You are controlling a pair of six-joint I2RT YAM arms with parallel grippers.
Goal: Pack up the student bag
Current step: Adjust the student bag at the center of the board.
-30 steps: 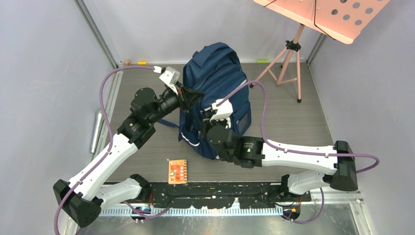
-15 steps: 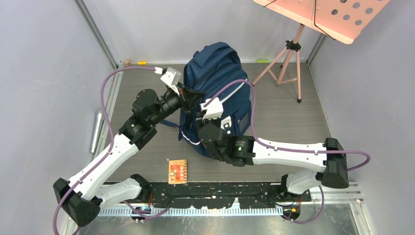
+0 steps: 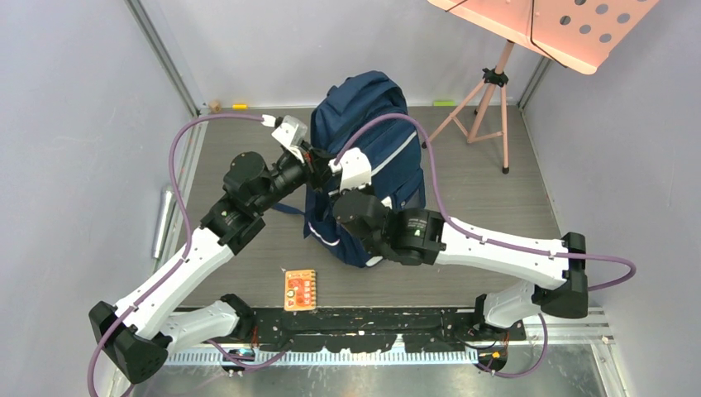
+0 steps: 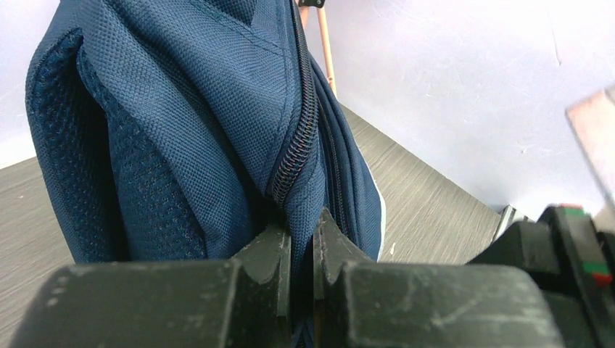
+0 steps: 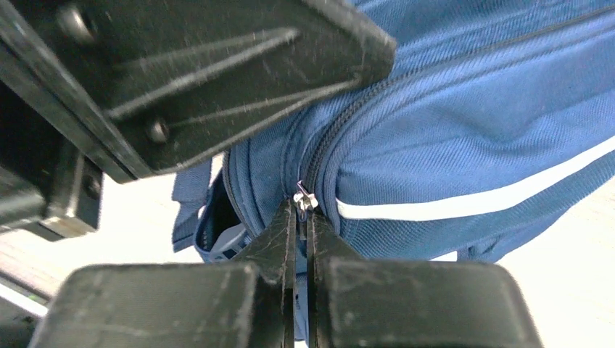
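The student bag [image 3: 374, 116], navy with pale stripes, stands upright in the middle of the table. My left gripper [image 4: 302, 228] is shut on a fold of its fabric beside the main zip [image 4: 294, 156], at the bag's upper left side. My right gripper [image 5: 301, 206] is shut on the small metal zip pull [image 5: 304, 196], just below the left gripper's black body [image 5: 181, 80]. Left of the pull the zip gapes, and something pale [image 5: 226, 243] shows inside. In the top view the two wrists meet at the bag's left edge, and the right fingers are hidden under the wrist.
A small orange card [image 3: 299, 289] lies on the table near the front edge. A pink music stand [image 3: 546, 25] on a tripod [image 3: 488, 107] stands at the back right. A metal cylinder [image 3: 162, 219] lies along the left wall.
My right gripper has turned a little at the bag's left edge, and its jaws have shut on the zip pull. The left gripper has kept its hold.
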